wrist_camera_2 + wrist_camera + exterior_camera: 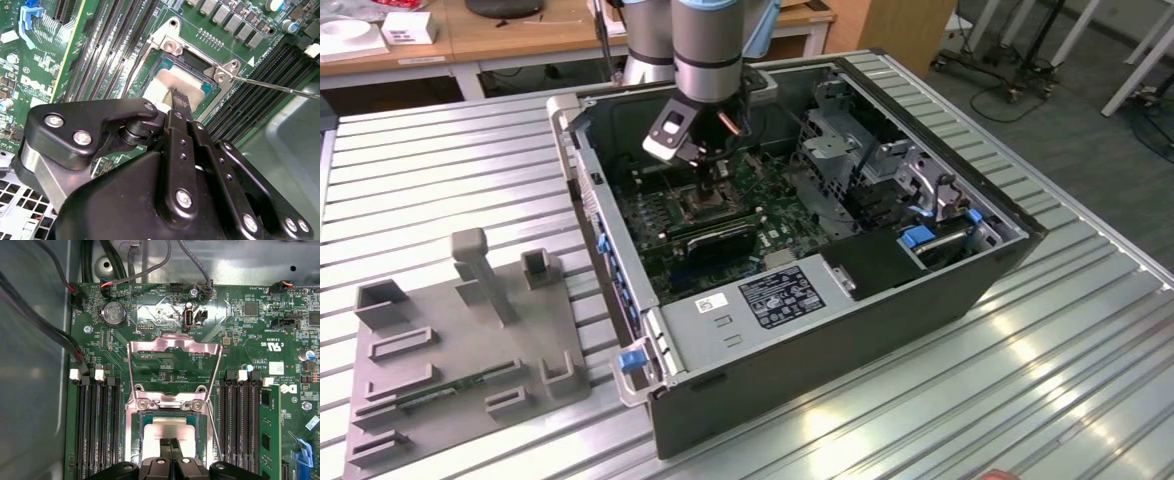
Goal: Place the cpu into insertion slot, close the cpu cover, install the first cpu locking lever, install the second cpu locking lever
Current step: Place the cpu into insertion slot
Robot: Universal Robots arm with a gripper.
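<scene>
Black two-finger claw (710, 195) is down inside the open black computer case (907, 310), which lies on its side on the ribbed metal worktop (1067, 390). In both wrist views the claw's fingers (166, 447) are pressed together with no gap and nothing between them. Fingertips (179, 98) sit on the face of the small flat square tan-silver cpu (162, 82), contact as far as I can tell.

The cpu is seated flat in the square insertion slot with the silvery metal rim (141, 416), on the green circuit board (250, 345), between the banks of long black memory slots (95, 430).

Thin silvery square-frame cpu cover (175, 343) is swung open and back off the slot on its hinge, board visible through its window. Thin steel wire locking lever (280, 87) sticks out from the slot's corner, not latched.

Grey moulded parts fixture (454, 340) sits on the worktop, at the exterior view's left of the case.
</scene>
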